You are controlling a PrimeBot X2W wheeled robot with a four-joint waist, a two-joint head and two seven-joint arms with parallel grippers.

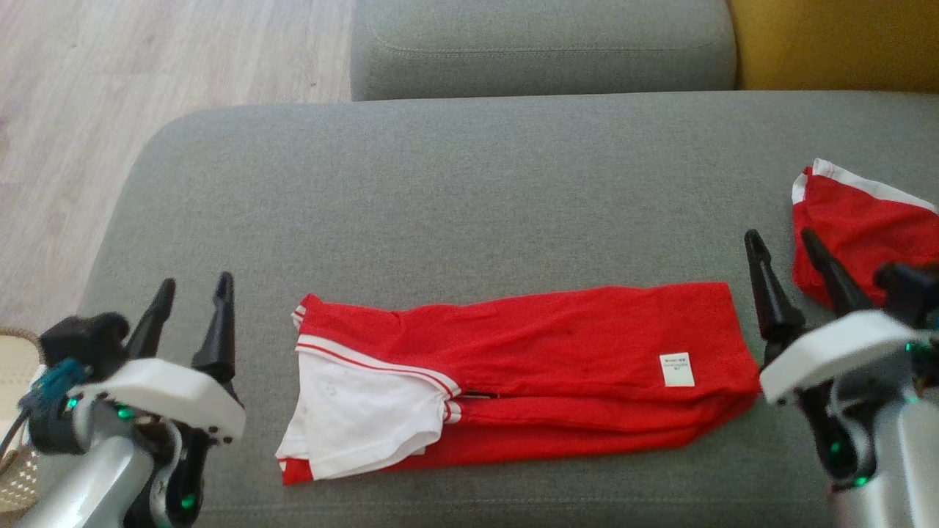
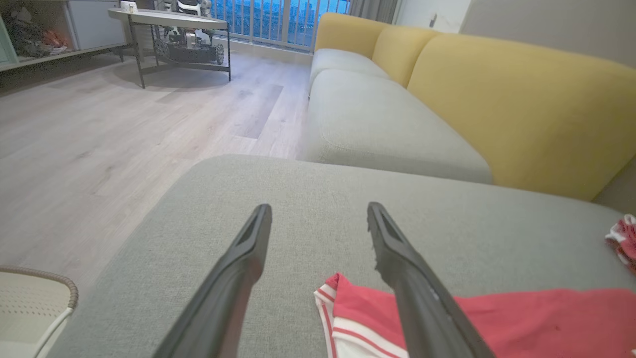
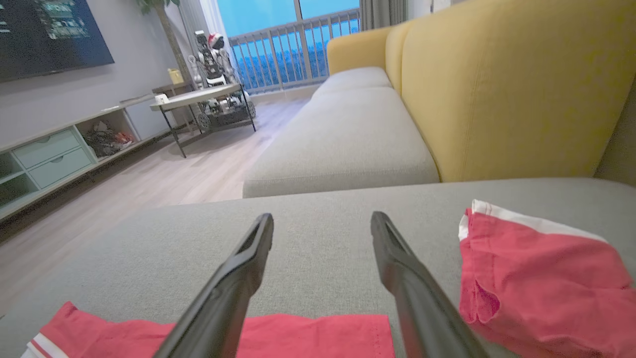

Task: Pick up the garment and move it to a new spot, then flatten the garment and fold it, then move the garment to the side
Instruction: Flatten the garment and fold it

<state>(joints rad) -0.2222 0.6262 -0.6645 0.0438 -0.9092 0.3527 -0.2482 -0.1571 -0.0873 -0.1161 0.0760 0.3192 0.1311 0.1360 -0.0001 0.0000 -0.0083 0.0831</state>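
Note:
The garment [image 1: 557,352], red with white sleeves and striped trim, lies folded into a long band across the grey sofa cushion [image 1: 455,191], a white label near its right end. Its left end [image 2: 357,318] and its far edge [image 3: 298,338] lie just below my fingers in the wrist views. My left gripper [image 1: 192,286] stands open off the garment's left end, nothing between its fingers [image 2: 248,258]. Off the right end my right gripper [image 1: 785,240] is open too, fingers [image 3: 397,258] apart and empty.
A second red garment with white trim [image 1: 858,227] [image 3: 536,278] lies bunched on the cushion at the right, just past my right gripper. A woven basket [image 1: 15,411] sits at the lower left by the floor. Another grey cushion [image 1: 543,44] and yellow backrest [image 1: 836,44] lie beyond.

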